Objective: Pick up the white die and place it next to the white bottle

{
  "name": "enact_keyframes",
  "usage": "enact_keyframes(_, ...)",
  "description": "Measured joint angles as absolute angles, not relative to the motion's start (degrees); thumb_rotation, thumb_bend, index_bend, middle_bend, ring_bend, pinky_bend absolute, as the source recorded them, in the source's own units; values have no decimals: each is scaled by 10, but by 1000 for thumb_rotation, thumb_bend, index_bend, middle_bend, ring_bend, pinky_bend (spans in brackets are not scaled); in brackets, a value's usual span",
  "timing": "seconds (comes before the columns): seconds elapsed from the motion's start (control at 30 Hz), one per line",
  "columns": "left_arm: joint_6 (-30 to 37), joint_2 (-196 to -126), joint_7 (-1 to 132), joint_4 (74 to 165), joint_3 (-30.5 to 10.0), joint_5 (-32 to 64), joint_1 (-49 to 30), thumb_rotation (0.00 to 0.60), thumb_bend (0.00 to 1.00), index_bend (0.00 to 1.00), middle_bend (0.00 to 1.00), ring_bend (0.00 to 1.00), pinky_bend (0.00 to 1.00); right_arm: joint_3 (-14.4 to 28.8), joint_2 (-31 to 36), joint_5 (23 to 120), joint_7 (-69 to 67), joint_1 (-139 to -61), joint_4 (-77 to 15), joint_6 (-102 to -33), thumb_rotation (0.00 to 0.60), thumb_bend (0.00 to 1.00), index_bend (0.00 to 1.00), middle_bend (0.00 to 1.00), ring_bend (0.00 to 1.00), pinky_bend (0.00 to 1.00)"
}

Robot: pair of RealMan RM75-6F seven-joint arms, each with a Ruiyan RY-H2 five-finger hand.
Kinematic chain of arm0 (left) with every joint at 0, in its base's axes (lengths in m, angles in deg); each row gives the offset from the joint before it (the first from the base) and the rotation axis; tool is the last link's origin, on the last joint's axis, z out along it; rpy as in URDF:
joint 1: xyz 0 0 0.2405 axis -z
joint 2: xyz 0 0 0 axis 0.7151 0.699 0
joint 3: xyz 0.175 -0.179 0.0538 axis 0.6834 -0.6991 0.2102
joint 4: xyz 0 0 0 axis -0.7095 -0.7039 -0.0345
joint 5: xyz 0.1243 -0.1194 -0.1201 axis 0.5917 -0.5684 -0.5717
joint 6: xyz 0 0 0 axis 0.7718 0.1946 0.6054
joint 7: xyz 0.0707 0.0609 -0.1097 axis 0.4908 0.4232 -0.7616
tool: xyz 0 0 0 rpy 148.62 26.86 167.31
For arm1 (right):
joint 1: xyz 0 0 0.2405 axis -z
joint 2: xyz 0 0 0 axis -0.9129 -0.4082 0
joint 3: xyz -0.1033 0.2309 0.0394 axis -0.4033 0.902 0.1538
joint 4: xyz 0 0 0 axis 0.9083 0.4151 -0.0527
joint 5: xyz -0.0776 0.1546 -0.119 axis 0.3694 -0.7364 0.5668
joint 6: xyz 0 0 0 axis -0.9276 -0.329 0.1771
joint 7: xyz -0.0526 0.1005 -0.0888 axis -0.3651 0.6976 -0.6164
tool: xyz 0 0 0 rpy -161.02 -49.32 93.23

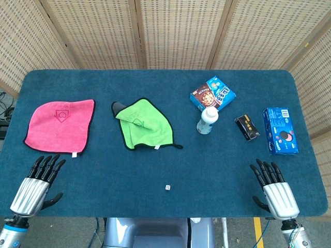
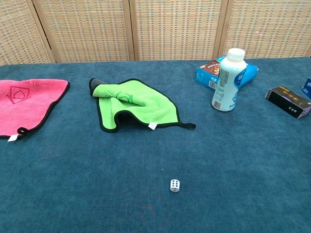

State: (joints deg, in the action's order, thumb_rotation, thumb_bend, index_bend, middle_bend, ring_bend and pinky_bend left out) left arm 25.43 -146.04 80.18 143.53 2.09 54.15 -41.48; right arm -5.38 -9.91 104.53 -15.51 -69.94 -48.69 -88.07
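Woven rattan screens stand behind a table (image 1: 155,82) covered in dark blue felt. The white die (image 1: 168,187) lies alone near the front edge, well apart from the upright white bottle (image 1: 208,120), whose label print is too small to read. Just behind the bottle lies a blue biscuit box (image 1: 212,93). To the right are a small black box (image 1: 247,127) and a blue Oreo-style cookie pack (image 1: 280,130). A crumpled green cloth (image 1: 143,124) and a pink cloth (image 1: 60,125) with an embossed emblem lie to the left. The left hand (image 1: 37,185) and right hand (image 1: 275,190) hover above the front corners, fingers spread, holding nothing.

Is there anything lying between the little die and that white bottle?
No. In the chest view, only bare blue table cloth runs from the die to the bottle.
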Motion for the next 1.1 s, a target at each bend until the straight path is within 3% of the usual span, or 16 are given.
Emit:
enact_keyframes(0.57,255,-1461,806,1440,23,546,-415,600,215,0,0,0,0,-45,-96,1034,-151,-709,-483,-867,600,260,39,0,0,0)
enact_keyframes(1.1,249,-1464,807,1436,20,539,-413,600,215,0,0,0,0,-11,-90,1043,-119,-794,-493,-788,600,260,39,0,0,0)
